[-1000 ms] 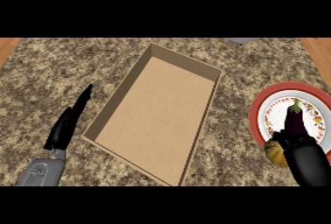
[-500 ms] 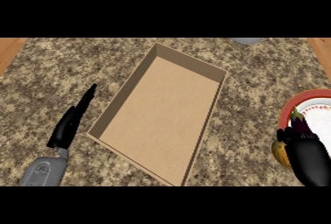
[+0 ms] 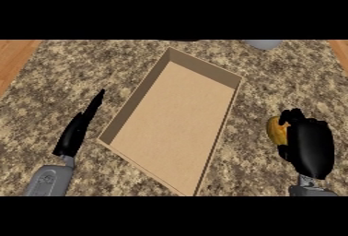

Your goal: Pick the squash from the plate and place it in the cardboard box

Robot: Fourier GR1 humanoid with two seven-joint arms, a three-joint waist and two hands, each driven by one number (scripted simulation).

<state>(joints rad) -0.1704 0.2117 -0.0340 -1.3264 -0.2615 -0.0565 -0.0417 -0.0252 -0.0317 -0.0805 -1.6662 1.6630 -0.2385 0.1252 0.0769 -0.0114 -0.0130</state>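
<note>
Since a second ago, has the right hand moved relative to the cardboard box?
Yes. The right hand, curled round the squash, has come left toward the cardboard box; the gap to the box's right wall is narrower, and the plate no longer shows.

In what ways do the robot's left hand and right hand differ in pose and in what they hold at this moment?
The left hand has straight fingers and holds nothing; the right hand is curled round the yellow squash. The left hand lies left of the cardboard box, fingers pointing up and away; the right hand is right of the box, with the squash peeking out at its left side. Both are black, on grey forearms, over the speckled counter, outside the box.
</note>
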